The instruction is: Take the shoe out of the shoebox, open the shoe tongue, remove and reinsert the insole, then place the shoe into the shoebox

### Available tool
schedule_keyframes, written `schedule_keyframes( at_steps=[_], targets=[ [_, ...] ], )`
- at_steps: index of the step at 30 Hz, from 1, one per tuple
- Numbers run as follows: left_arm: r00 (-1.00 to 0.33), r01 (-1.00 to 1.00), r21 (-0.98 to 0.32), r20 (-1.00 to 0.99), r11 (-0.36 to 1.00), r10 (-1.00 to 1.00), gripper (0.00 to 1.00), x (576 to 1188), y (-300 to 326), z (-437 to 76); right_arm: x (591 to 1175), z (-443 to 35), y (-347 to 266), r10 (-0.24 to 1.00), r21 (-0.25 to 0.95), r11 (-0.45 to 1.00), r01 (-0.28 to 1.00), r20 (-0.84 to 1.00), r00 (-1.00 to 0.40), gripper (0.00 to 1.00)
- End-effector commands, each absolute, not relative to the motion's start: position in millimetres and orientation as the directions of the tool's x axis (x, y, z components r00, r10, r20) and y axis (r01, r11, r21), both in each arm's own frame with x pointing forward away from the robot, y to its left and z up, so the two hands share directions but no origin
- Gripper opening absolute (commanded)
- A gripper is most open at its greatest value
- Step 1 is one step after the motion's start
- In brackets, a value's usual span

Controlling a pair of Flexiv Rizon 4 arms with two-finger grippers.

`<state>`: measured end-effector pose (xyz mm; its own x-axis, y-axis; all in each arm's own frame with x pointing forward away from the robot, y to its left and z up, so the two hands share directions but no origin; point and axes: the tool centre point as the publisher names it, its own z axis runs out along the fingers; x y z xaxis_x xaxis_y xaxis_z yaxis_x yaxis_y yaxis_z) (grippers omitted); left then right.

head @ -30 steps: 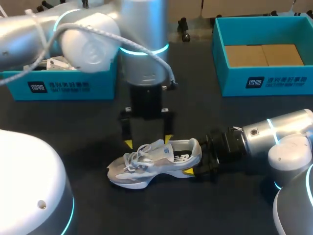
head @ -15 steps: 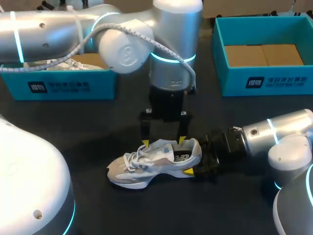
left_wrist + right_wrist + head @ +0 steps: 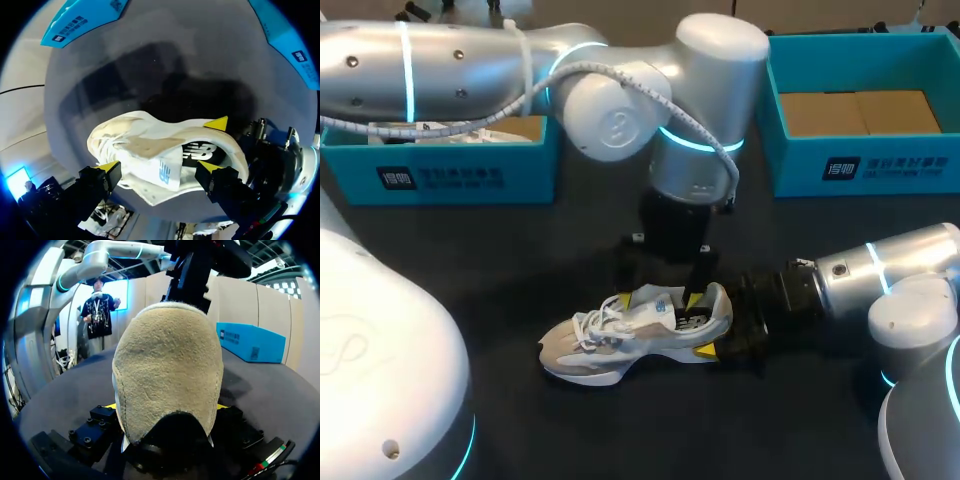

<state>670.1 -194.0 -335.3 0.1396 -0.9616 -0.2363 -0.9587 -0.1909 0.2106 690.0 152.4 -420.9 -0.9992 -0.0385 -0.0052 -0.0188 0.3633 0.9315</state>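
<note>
A grey and white shoe [image 3: 635, 335] lies on its sole on the dark table, toe to the left. My right gripper [image 3: 718, 322] is shut on its heel. In the right wrist view the tan heel [image 3: 167, 375] fills the gap of that gripper [image 3: 167, 407], a yellow tip touching each side. My left gripper [image 3: 658, 300] hangs open over the shoe's mouth. Seen from the left wrist, the gripper [image 3: 159, 166] straddles the white tongue [image 3: 160, 167] and the dark insole [image 3: 200, 152] shows behind it.
An open teal shoebox [image 3: 840, 165] with a brown cardboard floor stands at the back right. A second teal box [image 3: 440, 175] with white things inside stands at the back left, partly hidden by my left arm [image 3: 520, 60].
My left gripper has moved right and come down from beside the laces to over the shoe's mouth. The shoe and my right gripper have stayed put.
</note>
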Motion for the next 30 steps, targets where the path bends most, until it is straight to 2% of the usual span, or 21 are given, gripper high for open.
schedule_keyframes(
  at_steps=[1, 12, 18, 20, 24, 26, 30],
  targets=[
    [0.165, -0.955, 0.18, -0.329, -0.234, -0.93, 1.0, 665, -200, -341, 691, -421, 155, -0.038, 0.93, 0.367, -0.017, -0.004, -0.999, 0.0],
    [0.131, -0.96, 0.187, -0.365, -0.21, -0.922, 0.98, 658, -188, -347, 691, -421, 155, -0.038, 0.93, 0.367, -0.017, -0.004, -0.999, 0.0],
    [0.114, -0.963, 0.182, -0.391, -0.198, -0.913, 0.82, 655, -183, -346, 691, -421, 155, -0.038, 0.93, 0.367, -0.017, -0.004, -0.999, 0.0],
    [0.113, -0.964, 0.179, -0.391, -0.196, -0.913, 0.68, 655, -181, -345, 691, -421, 155, -0.038, 0.93, 0.367, -0.017, -0.004, -0.999, 0.0],
    [0.097, -0.971, 0.163, -0.397, -0.174, -0.912, 0.63, 654, -180, -343, 691, -421, 155, -0.038, 0.93, 0.367, -0.017, -0.004, -0.999, 0.0],
    [0.083, -0.975, 0.155, -0.403, -0.158, -0.912, 0.51, 652, -179, -342, 691, -421, 155, -0.038, 0.93, 0.367, -0.017, -0.004, -0.999, 0.0],
    [0.078, -0.977, 0.152, -0.401, -0.15, -0.913, 0.49, 652, -177, -338, 691, -421, 155, -0.038, 0.93, 0.367, -0.017, -0.004, -0.999, 0.0]
  ],
)
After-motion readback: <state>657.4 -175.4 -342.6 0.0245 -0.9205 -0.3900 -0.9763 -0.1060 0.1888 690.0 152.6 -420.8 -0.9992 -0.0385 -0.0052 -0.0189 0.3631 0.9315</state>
